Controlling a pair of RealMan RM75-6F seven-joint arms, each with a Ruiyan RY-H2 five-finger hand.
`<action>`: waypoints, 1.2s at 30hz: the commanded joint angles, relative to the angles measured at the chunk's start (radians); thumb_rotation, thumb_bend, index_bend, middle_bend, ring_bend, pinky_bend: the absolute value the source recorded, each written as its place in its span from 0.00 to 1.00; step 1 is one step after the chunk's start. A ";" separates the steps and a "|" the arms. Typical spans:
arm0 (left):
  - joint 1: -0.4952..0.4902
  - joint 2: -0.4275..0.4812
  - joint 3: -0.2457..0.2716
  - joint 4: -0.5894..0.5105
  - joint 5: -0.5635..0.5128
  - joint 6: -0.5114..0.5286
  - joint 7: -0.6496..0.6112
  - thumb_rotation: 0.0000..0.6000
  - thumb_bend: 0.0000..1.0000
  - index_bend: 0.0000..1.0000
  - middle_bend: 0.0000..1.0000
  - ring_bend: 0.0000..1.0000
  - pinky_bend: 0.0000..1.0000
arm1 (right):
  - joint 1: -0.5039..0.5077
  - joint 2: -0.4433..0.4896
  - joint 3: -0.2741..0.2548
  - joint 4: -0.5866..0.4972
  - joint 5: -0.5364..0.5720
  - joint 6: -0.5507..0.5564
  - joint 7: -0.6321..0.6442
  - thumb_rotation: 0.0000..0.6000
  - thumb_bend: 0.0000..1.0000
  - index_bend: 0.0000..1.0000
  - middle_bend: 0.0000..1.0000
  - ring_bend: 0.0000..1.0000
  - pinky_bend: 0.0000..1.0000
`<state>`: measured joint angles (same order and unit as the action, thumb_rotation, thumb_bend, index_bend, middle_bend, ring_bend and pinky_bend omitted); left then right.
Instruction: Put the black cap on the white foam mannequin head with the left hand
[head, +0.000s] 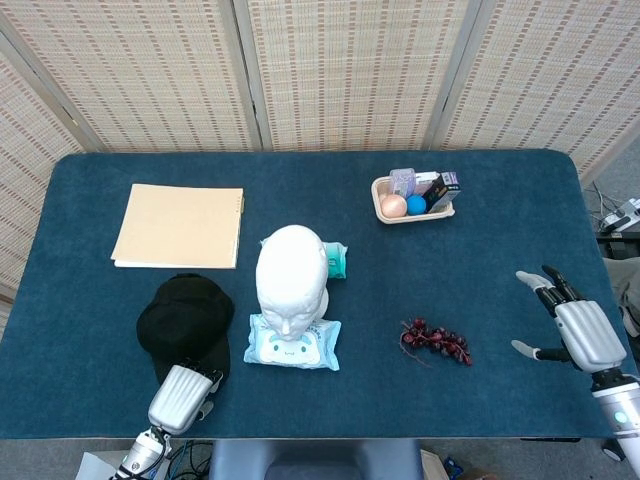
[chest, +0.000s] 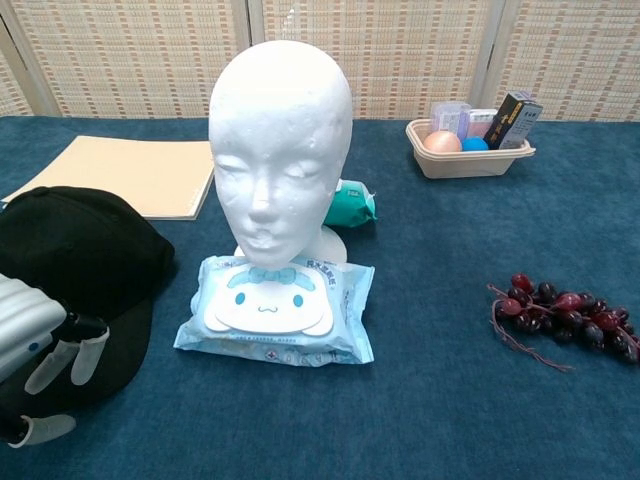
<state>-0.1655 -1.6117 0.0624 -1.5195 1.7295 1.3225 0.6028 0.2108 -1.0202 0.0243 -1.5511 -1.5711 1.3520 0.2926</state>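
Black cap (head: 183, 322), soft, matte, lying flat beside mannequin head (head: 291, 274); empty left hand (head: 183, 396), fingers apart.

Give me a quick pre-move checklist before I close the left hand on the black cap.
1. Left hand over the brim of the black cap: ok.
2. Fingers around the brim: cannot tell; the fingertips hang over it, contact unclear.
3. Left hand holds nothing: ok.
4. White foam mannequin head upright and bare: ok.
5. Wipes pack lies against the head's base, beside the cap: not ok, it may snag.
6. Right hand open, away from the head: ok.
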 joint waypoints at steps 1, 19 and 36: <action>0.001 -0.003 -0.002 0.003 -0.013 -0.002 0.006 1.00 0.00 0.59 0.75 0.57 0.51 | 0.000 0.000 0.000 0.000 0.001 0.000 0.000 1.00 0.00 0.08 0.19 0.03 0.22; 0.005 -0.013 0.000 0.036 -0.067 0.008 -0.003 1.00 0.00 0.56 0.75 0.55 0.48 | 0.002 -0.002 0.002 -0.003 0.005 -0.005 -0.010 1.00 0.00 0.08 0.19 0.03 0.22; 0.005 -0.019 -0.018 0.072 -0.102 0.035 -0.030 1.00 0.00 0.57 0.75 0.55 0.48 | 0.002 -0.003 0.003 -0.006 0.008 -0.006 -0.017 1.00 0.00 0.08 0.19 0.03 0.22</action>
<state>-0.1611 -1.6315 0.0449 -1.4476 1.6283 1.3572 0.5732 0.2127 -1.0236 0.0274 -1.5570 -1.5633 1.3457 0.2752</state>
